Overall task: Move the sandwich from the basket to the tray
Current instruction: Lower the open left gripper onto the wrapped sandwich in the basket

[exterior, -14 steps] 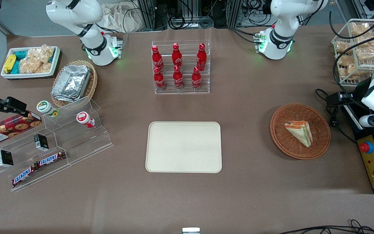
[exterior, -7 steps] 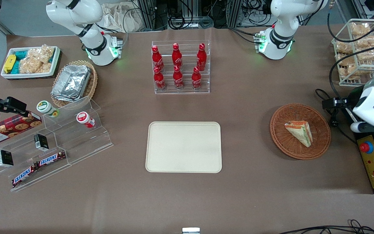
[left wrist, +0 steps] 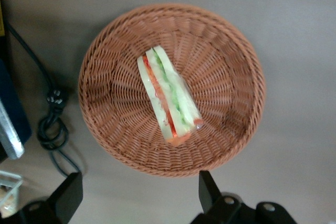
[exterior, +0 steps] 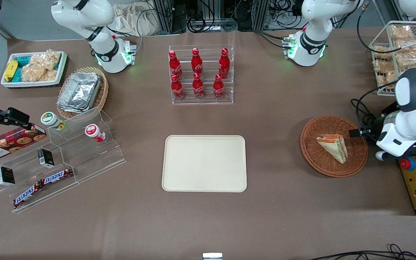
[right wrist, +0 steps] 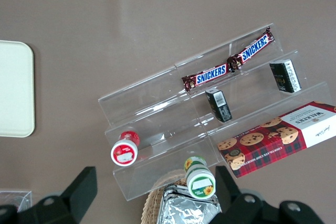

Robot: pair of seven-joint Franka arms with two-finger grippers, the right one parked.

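Left hand has swung in above the basket, fingers spread, empty. Sandwich lies below, ungrasped; pick and carry to tray remain.

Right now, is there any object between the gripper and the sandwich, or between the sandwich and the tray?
Nothing visible blocks either path. The gripper hangs open above the basket, with only air down to the sandwich. Between the basket and the tray lies only bare brown table.
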